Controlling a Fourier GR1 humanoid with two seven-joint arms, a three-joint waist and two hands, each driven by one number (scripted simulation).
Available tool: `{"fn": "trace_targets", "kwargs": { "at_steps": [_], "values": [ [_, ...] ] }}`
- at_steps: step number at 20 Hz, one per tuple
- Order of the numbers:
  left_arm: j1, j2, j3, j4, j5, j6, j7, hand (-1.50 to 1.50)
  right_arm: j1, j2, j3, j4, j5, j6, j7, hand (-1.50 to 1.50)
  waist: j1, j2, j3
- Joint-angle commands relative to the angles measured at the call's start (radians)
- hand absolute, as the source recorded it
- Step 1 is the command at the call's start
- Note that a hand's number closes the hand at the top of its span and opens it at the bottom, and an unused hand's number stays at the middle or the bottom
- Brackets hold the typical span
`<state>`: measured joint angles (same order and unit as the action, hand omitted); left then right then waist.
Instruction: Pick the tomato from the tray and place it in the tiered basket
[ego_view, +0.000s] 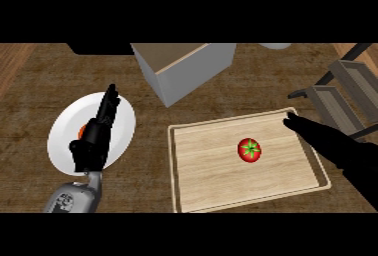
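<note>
A red tomato (249, 149) with a green stem lies near the middle of the light wooden tray (207, 185). My right hand (319, 134) comes in from the right over the tray's far right corner, fingers straight and pointing up-left, a short way right of the tomato and not touching it. The tiered basket (345, 95) stands at the right edge, grey shelves in a dark frame, just beyond that hand. My left hand (96, 135) rests open at the left, fingers up, over a white plate (66, 130).
A grey box (188, 67) with a tan inside stands behind the tray. On the white plate an orange-red thing (81, 131) shows, mostly hidden by my left hand. A white object (277, 45) peeks in at the back edge.
</note>
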<state>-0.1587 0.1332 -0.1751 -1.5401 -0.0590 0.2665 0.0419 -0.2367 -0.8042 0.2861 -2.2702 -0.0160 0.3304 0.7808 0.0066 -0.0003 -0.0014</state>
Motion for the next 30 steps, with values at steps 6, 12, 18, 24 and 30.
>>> {"fn": "trace_targets", "kwargs": {
  "at_steps": [6, 12, 18, 24, 30],
  "values": [
    [0.003, 0.005, 0.042, -0.015, 0.002, -0.038, 0.002, 0.00, -0.056, 0.154, 0.106, 0.061, 0.093, 0.107, 0.180, -1.50, -0.004, 0.000, 0.001],
    [-0.001, -0.042, 0.020, 0.009, -0.042, -0.011, -0.005, 0.00, -0.012, 0.139, 0.080, 0.017, 0.150, 0.177, 0.188, -1.50, -0.008, -0.001, 0.001],
    [-0.013, -0.040, 0.052, 0.060, -0.033, -0.040, -0.046, 0.00, -0.005, 0.198, 0.132, 0.156, 0.337, 0.186, 0.053, -1.50, -0.006, 0.001, 0.001],
    [-0.035, -0.031, 0.072, 0.034, -0.032, -0.061, -0.008, 0.00, -0.011, 0.195, 0.132, 0.128, 0.384, 0.273, -0.015, -1.50, -0.008, 0.000, 0.001],
    [-0.011, -0.076, 0.058, 0.020, -0.060, -0.029, -0.001, 0.00, -0.073, 0.270, 0.122, 0.289, 0.550, 0.244, -0.126, -1.50, -0.003, 0.001, 0.002]
  ]
}}
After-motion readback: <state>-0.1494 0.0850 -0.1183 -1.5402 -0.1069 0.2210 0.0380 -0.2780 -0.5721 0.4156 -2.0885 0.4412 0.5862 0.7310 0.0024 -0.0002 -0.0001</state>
